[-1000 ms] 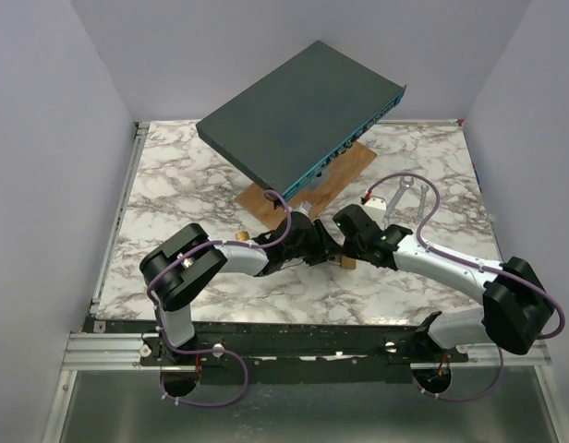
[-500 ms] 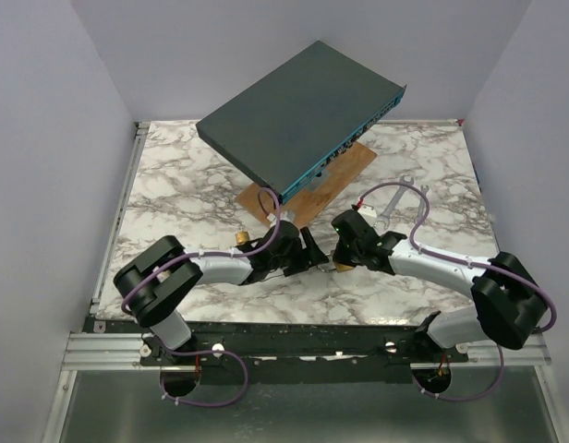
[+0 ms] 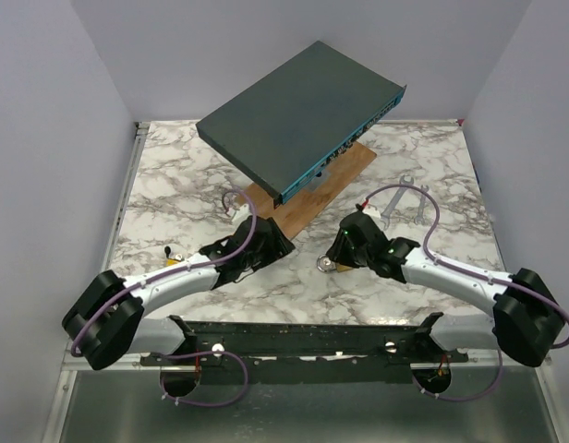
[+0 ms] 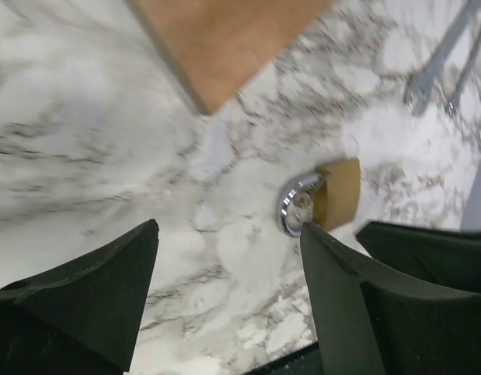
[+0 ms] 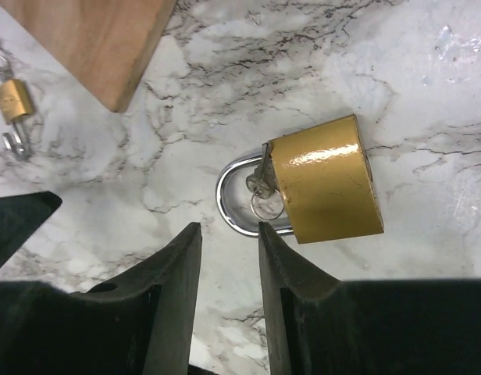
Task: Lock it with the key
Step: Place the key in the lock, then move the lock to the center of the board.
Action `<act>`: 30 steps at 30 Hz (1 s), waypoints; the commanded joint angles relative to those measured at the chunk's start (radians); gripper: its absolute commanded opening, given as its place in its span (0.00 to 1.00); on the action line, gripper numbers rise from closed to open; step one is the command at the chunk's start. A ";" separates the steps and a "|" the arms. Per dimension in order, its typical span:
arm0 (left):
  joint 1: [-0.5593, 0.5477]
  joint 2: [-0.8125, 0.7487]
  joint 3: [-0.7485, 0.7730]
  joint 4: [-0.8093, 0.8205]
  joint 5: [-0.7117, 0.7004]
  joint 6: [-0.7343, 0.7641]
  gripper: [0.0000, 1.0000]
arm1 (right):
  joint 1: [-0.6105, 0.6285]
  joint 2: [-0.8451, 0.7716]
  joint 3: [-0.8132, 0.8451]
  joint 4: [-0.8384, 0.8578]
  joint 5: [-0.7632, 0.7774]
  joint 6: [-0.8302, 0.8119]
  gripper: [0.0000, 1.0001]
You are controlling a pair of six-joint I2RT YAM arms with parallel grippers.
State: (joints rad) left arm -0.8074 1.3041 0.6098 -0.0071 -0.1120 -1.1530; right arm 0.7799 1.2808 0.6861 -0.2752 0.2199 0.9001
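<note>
The padlock (image 5: 326,180) lay left-right on the counter (image 5: 428,94), just left of the nearer, released right tool (image 5: 229,230); the left tool (image 4: 226,228) gaped empty.

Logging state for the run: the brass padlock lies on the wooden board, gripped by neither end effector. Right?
Not quite. The padlock lies on the marble table, beside the wooden board, not on it. The right wrist view shows this. The rest holds: neither the left end effector nor the right end effector grips it.
</note>
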 commanded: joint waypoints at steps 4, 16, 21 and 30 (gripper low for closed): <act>0.122 -0.053 -0.002 -0.282 -0.276 0.008 0.68 | 0.007 -0.113 -0.019 -0.009 0.024 0.002 0.39; 0.256 0.143 0.220 -0.405 -0.399 0.105 0.66 | 0.007 -0.144 0.000 -0.024 0.035 -0.034 0.41; 0.257 0.225 0.256 -0.427 -0.426 0.148 0.62 | 0.007 -0.156 0.004 -0.024 0.039 -0.040 0.41; 0.282 0.353 0.346 -0.400 -0.306 0.209 0.61 | 0.007 -0.167 0.009 -0.026 0.016 -0.050 0.41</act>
State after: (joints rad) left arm -0.5503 1.5917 0.8955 -0.4057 -0.4984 -0.9905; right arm 0.7799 1.1339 0.6830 -0.2863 0.2268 0.8684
